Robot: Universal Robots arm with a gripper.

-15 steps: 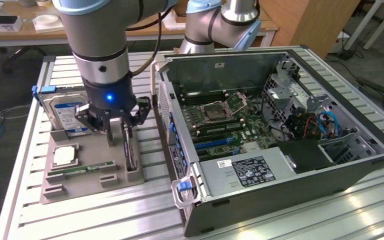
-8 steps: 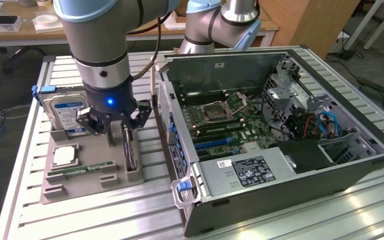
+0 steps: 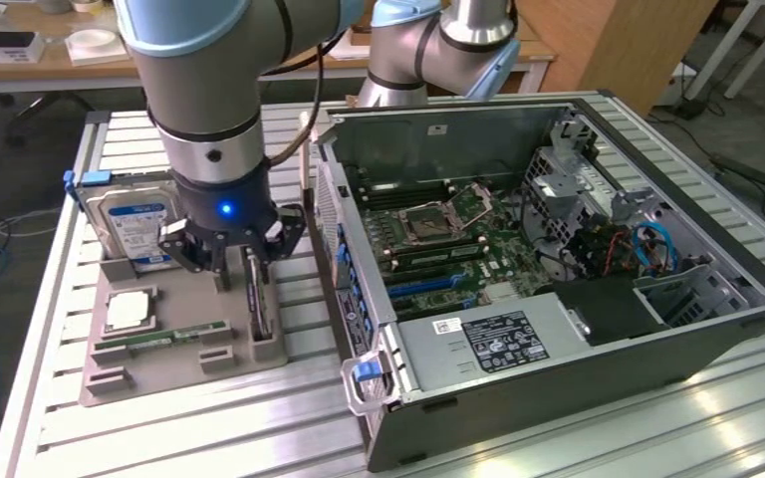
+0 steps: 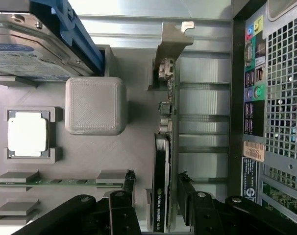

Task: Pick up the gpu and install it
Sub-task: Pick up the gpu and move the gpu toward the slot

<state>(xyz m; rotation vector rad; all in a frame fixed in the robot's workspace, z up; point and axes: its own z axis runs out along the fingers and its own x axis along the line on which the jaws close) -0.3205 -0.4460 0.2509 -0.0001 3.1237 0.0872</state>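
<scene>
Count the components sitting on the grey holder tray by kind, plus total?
Blue-labelled boxy silver hard drive: 1
Square silver CPU chip: 1
Narrow green RAM stick: 1
Thin dark GPU card with silver bracket: 1
Total: 4

The thin dark gpu (image 3: 262,314) (image 4: 161,166) with silver bracket stands on edge at the tray's (image 3: 156,373) (image 4: 138,122) edge on the exterior view's right.

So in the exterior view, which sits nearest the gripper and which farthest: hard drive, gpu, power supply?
1. gpu, straddled by the open gripper.
2. hard drive, toward the exterior view's left.
3. power supply, inside the case, exterior view's right.
</scene>
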